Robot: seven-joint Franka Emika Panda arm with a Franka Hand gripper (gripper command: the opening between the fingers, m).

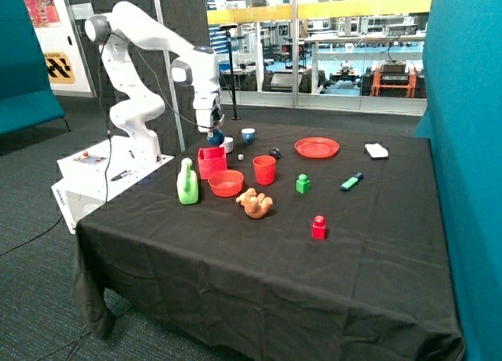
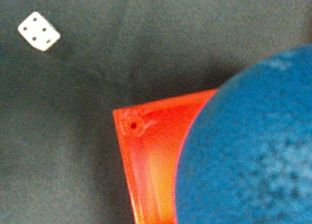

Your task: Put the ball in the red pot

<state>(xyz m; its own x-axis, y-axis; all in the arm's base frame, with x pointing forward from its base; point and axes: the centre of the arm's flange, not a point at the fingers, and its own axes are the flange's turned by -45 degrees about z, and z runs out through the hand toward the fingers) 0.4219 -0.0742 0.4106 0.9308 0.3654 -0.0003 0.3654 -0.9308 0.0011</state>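
Outside view: the gripper (image 1: 215,132) hangs just above the red pot (image 1: 211,162), clamped on the ball (image 1: 216,136), which is off the table (image 1: 259,251). A red bowl (image 1: 226,183) and green bottle (image 1: 187,183) stand beside the pot.

Wrist view: the ball (image 2: 248,146) fills the foreground over a corner of the pot (image 2: 146,151); a white die (image 2: 39,31) lies apart on the cloth.

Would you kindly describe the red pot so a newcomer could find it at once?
Start at the robot's gripper, which holds the blue ball. Directly beneath stands the red pot, between the green jug and the red cup. It alone is square and straight-sided; the red bowl beside it is round and shallow.
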